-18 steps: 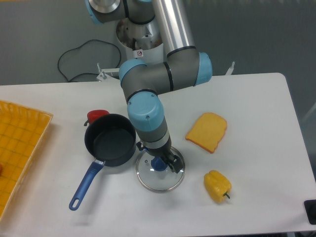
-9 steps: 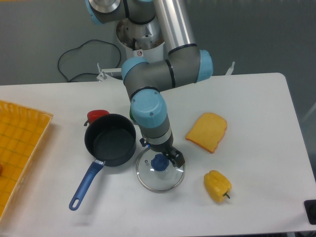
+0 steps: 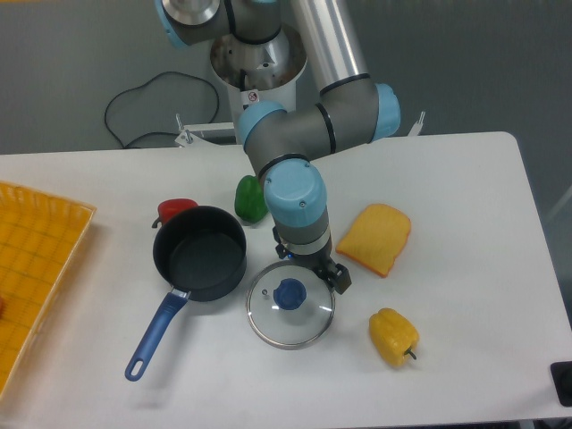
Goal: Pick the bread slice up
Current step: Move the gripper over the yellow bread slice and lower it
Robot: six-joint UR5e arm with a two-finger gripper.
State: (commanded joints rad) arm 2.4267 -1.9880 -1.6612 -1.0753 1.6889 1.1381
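The bread slice (image 3: 375, 238) is seen lying flat on the white surface (image 3: 465, 206), right of the end effector (image 3: 332, 274); the end effector's fingers are wide apart; a glass lid (image 3: 290, 304) lies just beside it; a yellow pepper (image 3: 393, 337) sits below the slice.

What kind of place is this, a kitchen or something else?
Probably a robotics lab, not a kitchen: a grey-and-blue robot arm is bolted at a plain white table, and the food is toy-like, such as the flat yellow-orange bread slice and yellow plastic pepper.
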